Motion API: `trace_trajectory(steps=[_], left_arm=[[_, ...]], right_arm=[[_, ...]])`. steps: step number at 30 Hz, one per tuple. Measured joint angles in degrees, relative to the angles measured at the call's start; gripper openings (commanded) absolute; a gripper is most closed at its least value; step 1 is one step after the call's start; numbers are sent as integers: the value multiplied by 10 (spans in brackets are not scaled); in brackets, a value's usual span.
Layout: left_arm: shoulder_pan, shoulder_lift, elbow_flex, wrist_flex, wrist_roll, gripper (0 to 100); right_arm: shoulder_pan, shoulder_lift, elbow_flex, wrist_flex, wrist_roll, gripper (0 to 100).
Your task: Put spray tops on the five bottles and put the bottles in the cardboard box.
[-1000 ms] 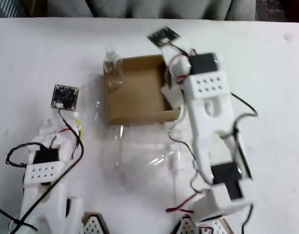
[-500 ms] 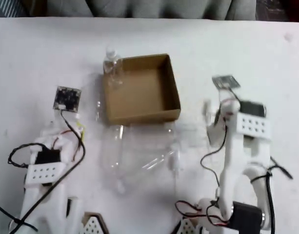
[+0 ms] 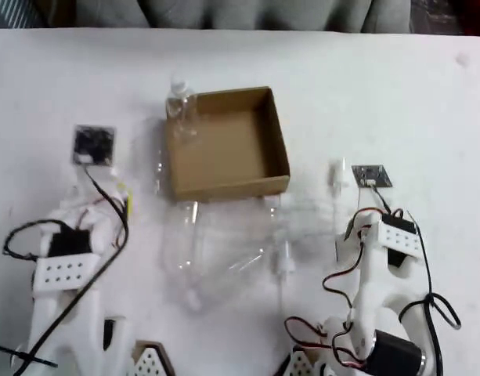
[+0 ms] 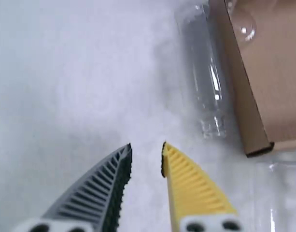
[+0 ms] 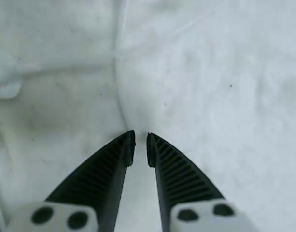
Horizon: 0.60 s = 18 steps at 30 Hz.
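Okay, cardboard box [image 3: 224, 145] sits open mid-table on the white cloth [image 3: 427, 102]. One bottle with a white top [image 3: 179, 106] stands at the box's far left corner; it looks inside, but that's hard to confirm. Another clear bottle [image 4: 205, 82] lies on the cloth just beside the box's left wall and along it, threaded neck toward the left gripper. More clear bottles [image 3: 200, 247] lie bunched just in front of the box, count unclear. A spray top [image 3: 283, 258] lies among them, thin tube pointing toward the arms. A small white piece [image 3: 336, 176], likely another spray top, sits right of the box near the right arm [image 3: 373, 258].

Left gripper [image 4: 146, 147]: low over bare cloth left of the box, grey and yellow fingers parted, released, holding nothing. Right gripper [image 5: 140, 137]: low over bare cloth, fingers almost closed, just a slit at the tips, grasping nothing.
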Motion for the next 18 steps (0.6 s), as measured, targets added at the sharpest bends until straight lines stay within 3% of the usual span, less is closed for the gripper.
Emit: trace_trajectory(steps=[8,18], left_arm=[[10,20,-148,72,32,98],[32,305,-360,121,111,99]], right_arm=[[0,0,0,-7,0,17],[0,0,0,-11,0,17]])
